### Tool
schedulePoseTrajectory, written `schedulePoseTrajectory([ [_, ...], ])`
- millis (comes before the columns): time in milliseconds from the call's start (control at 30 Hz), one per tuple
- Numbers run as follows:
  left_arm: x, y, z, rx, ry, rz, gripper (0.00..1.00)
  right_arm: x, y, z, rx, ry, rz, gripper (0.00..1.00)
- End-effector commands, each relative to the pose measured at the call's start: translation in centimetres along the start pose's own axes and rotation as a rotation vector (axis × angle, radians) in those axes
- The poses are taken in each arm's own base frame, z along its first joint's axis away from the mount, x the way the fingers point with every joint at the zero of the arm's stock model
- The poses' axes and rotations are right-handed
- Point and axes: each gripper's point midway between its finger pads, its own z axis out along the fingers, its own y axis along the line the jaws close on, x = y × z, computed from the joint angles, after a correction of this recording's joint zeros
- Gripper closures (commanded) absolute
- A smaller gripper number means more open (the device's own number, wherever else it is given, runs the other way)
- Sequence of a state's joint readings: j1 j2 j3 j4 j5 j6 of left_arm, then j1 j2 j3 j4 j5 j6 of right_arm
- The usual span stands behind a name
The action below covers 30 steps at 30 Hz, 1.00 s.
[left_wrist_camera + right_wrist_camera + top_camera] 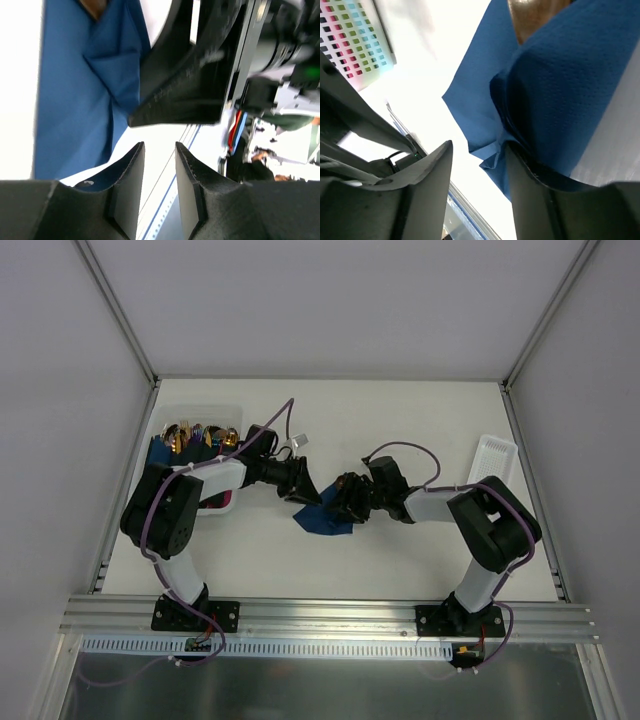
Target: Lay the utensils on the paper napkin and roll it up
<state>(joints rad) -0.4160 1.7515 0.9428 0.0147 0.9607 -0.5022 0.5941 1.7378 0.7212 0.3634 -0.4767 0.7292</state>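
The navy paper napkin [322,520] lies crumpled and partly folded mid-table between both grippers. In the left wrist view the napkin [85,90] fills the left side, with a bronze utensil tip [95,6] poking out at its top. My left gripper [159,145] [305,485] is open above the napkin's edge, nothing between its fingers. My right gripper [477,145] [345,502] is open too. A fold of the napkin [560,85] lies against its right finger [530,200], and a bronze utensil [535,15] shows inside the fold. More gold utensils [200,435] stand in the bin at the back left.
A clear bin [232,415] sits at the back left with a pink napkin [215,502] inside it. A white tray [495,455] lies at the right edge. The right arm's black body [190,75] is close ahead of my left fingers.
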Motion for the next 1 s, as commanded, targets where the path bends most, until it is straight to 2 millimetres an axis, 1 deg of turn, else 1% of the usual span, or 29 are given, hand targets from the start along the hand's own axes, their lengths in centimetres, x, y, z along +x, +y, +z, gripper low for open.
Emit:
schedulePoseTrajectory([
  [0, -2.6, -1.3, -0.1, 0.016, -0.033, 0.039, 0.68, 0.0, -1.0, 0.4, 0.036, -0.001, 0.000, 0.48],
  [100, -3.8, -0.9, 0.8, 0.002, -0.033, 0.016, 0.68, 0.0, -0.7, 0.3, 0.028, -0.003, -0.005, 0.45],
  [133, -4.0, -0.8, 1.1, 0.001, -0.030, 0.007, 0.68, 0.1, -0.8, 0.3, 0.026, -0.003, -0.006, 0.41],
  [167, -4.1, -0.2, 1.5, -0.005, -0.023, -0.013, 0.68, 0.0, -0.7, 0.3, 0.022, -0.005, -0.008, 0.39],
  [200, -4.5, -0.3, 1.7, -0.005, -0.025, -0.013, 0.68, 0.1, -0.7, 0.2, 0.024, -0.006, -0.014, 0.36],
  [300, -5.3, 0.4, 2.2, -0.017, -0.034, -0.015, 0.68, 0.1, -0.5, 0.0, 0.009, -0.012, -0.026, 0.30],
  [367, -5.6, 0.6, 2.5, -0.017, -0.030, -0.018, 0.68, 0.1, -0.4, -0.1, 0.002, -0.014, -0.036, 0.26],
  [400, -6.0, 0.2, 2.6, -0.010, -0.033, -0.009, 0.68, 0.0, -0.2, -0.1, -0.003, -0.014, -0.040, 0.25],
  [500, -6.7, 0.0, 2.7, -0.003, -0.040, 0.000, 0.67, 0.1, 0.2, -0.3, -0.023, -0.016, -0.060, 0.24],
  [833, -7.1, -1.3, 2.4, 0.035, -0.036, 0.016, 0.68, 0.0, 2.1, -1.3, -0.095, -0.034, -0.137, 0.26],
  [900, -7.5, -1.7, 2.3, 0.042, -0.041, 0.024, 0.68, 0.2, 2.6, -1.5, -0.109, -0.030, -0.162, 0.25],
  [967, -7.7, -2.0, 2.2, 0.046, -0.045, 0.031, 0.67, 0.4, 2.6, -1.7, -0.104, -0.029, -0.172, 0.24],
])
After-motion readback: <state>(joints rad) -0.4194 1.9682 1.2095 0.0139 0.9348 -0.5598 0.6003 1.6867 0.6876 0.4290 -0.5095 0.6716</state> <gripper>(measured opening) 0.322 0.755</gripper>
